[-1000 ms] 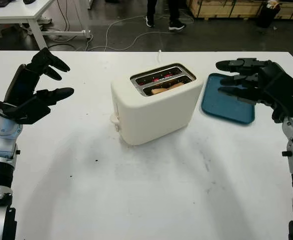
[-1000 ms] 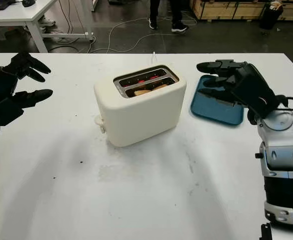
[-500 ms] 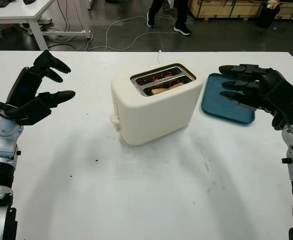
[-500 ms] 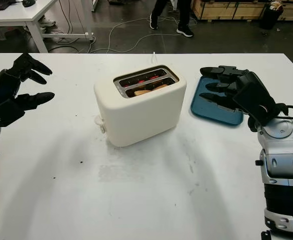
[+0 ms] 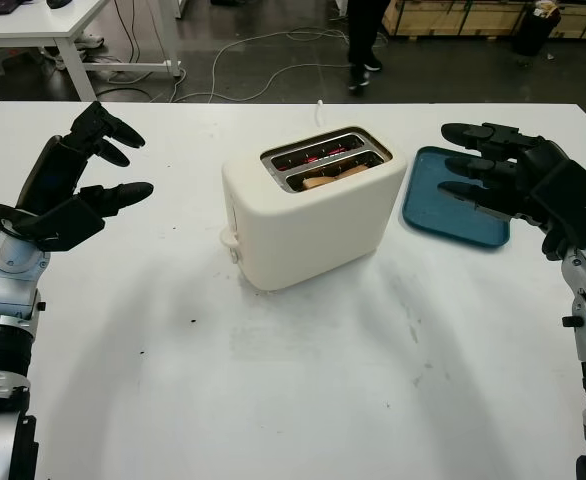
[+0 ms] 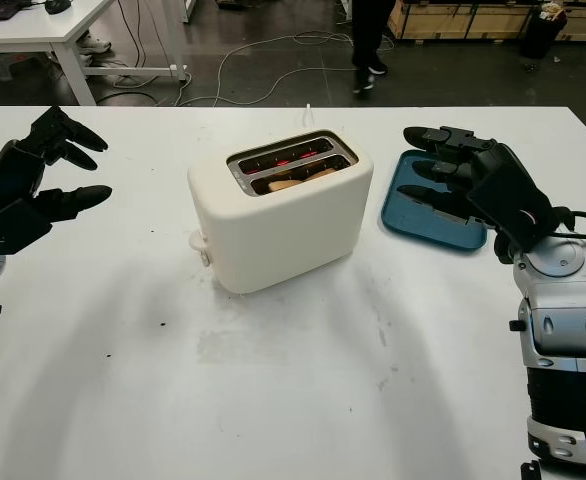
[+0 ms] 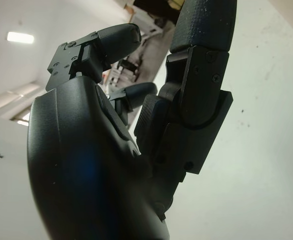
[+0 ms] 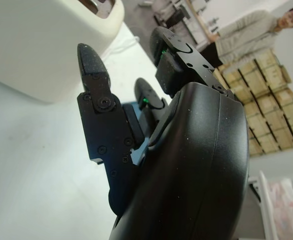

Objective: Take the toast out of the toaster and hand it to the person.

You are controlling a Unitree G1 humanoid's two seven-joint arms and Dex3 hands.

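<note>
one toaster (image 5: 311, 213), perhaps one toast (image 5: 325, 179), one tray (image 5: 455, 209), two hands

We see the toaster (image 5: 308, 215) at mid-table (image 5: 293, 400), nearer the far edge, toast (image 5: 323, 179) in its front slot; the tray (image 5: 453, 210) lies right of it, toward the table's right edge, apart from the toaster

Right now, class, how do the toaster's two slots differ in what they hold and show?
The rear slot of the toaster shows a red glow inside and no bread visible; the front slot holds a slice of toast, sitting low, with no glow visible. Both are long, narrow, parallel openings in the top.
</note>
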